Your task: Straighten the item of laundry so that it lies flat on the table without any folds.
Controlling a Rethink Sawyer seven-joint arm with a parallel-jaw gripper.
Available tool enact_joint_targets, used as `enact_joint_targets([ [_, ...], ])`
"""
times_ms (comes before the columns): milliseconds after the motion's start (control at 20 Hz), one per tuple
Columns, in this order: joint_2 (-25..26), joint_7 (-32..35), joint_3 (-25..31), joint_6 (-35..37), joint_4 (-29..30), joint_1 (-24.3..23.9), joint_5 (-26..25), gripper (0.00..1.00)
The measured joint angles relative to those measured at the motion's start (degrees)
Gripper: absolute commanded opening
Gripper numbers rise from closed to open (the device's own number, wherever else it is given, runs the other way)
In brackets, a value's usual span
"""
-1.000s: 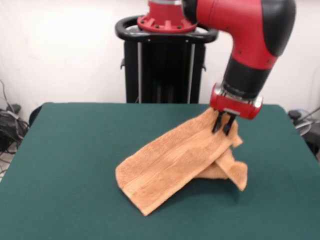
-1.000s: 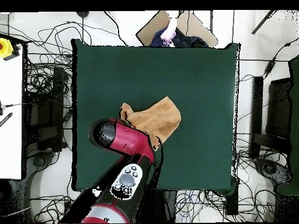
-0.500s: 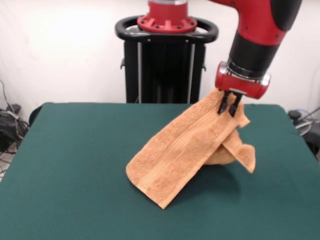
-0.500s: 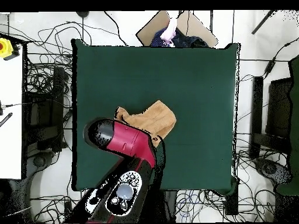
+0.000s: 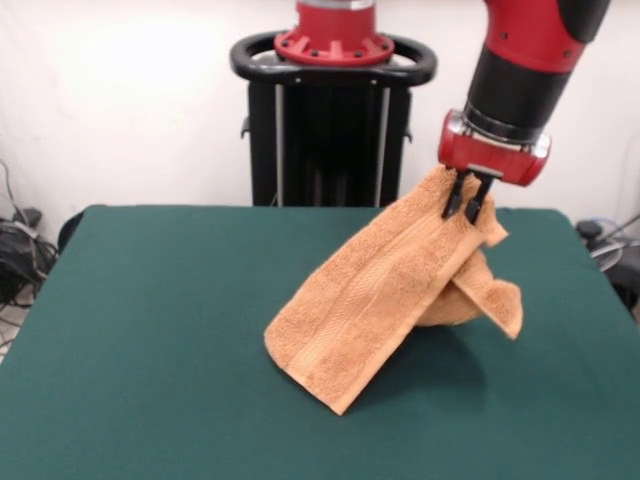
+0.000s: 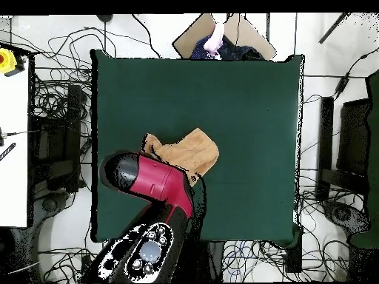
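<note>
The peach terry towel [image 5: 380, 290] hangs from my gripper [image 5: 468, 203] at the right of the front view. The gripper is shut on the towel's upper corner and holds it well above the dark green table [image 5: 150, 330]. The towel slopes down to the left, its lower end with a woven band resting on the table. A folded flap droops at the right. In the overhead view the towel [image 6: 189, 151] shows beside the red arm [image 6: 152, 181], which hides the gripper.
The black robot pedestal [image 5: 330, 130] stands behind the table's far edge. Cables and boxes [image 6: 222, 37] lie on the floor around the table. A white side table [image 6: 13, 140] stands at the left of the overhead view.
My gripper has risen and moved right in the front view, lifting the towel's corner higher. The towel's lower end has dragged across the table after it.
</note>
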Motion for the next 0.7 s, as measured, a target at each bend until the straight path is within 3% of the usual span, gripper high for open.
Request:
enact_joint_targets([
  [700,-2.45,0.0,-0.66,5.03,-0.15,0.97,-0.05,0.0],
])
